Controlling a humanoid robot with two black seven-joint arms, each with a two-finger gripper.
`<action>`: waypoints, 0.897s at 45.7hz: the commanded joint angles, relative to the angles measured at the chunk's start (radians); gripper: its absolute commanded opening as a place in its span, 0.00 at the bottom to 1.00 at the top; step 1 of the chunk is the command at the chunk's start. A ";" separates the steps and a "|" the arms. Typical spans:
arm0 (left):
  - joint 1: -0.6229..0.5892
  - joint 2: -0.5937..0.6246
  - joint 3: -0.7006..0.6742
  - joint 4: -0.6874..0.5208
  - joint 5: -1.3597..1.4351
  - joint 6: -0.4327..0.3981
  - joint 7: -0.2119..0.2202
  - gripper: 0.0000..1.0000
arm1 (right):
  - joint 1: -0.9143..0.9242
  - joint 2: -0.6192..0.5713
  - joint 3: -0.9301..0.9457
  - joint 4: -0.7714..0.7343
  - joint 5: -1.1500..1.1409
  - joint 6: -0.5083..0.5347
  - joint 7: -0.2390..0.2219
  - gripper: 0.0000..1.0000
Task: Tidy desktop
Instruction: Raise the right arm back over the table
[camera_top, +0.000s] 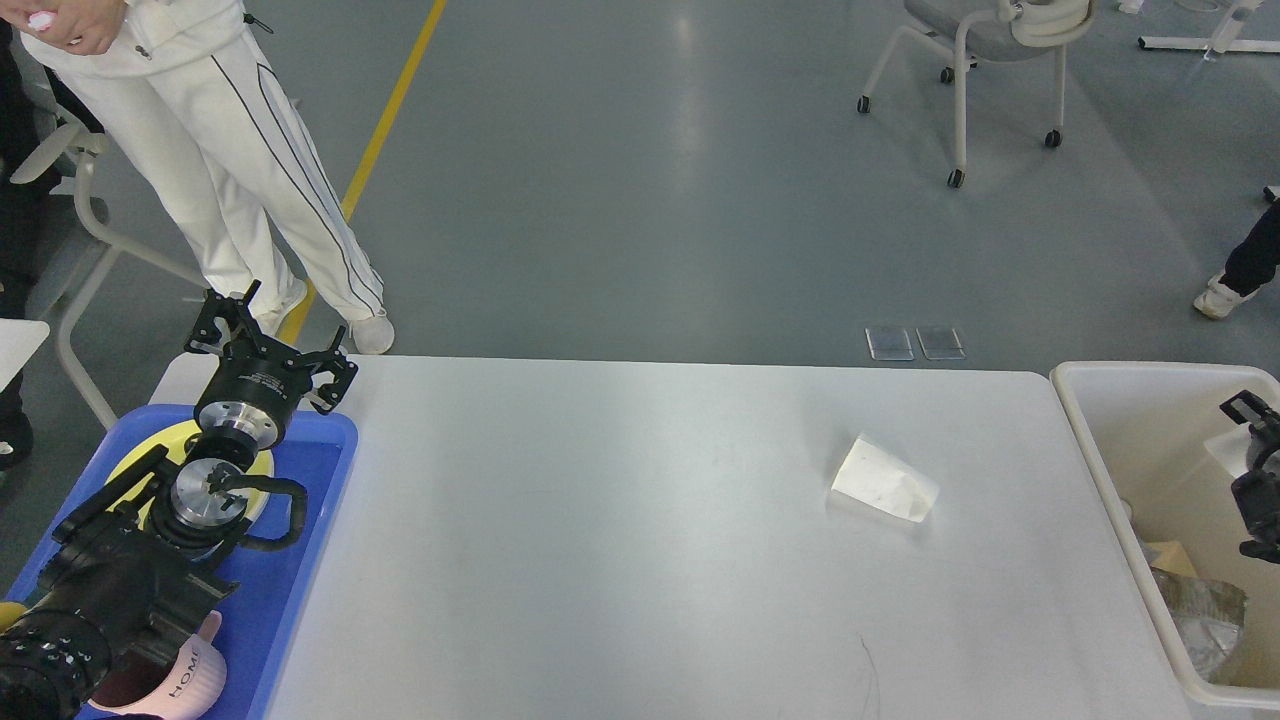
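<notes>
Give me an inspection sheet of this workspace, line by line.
Surface: white desktop, mostly bare, faint dark mark near the front edge.
Job's things: crumpled white paper lying right of centre.
Clutter: blue tray at left holds a yellow plate and pink slipper; beige bin at right holds scraps.
Grippers: left gripper open above the tray's far edge; right gripper over the bin, state unclear.
Cables: black hose on the left arm.
Surroundings: standing person, wheeled chair, yellow floor line.

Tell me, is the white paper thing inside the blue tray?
No, the crumpled white paper lies on the bare desktop, far to the right of the blue tray.
</notes>
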 joint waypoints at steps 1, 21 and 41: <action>0.000 0.000 0.000 0.000 0.000 0.000 0.000 0.98 | 0.000 0.003 -0.001 0.000 0.000 0.001 0.000 1.00; 0.000 0.000 0.002 0.000 -0.002 0.000 0.000 0.98 | 0.120 0.046 -0.026 0.012 -0.003 0.037 -0.005 1.00; 0.000 0.000 0.002 0.000 -0.002 0.000 0.000 0.98 | 0.512 0.048 -0.164 0.279 -0.029 0.302 0.006 1.00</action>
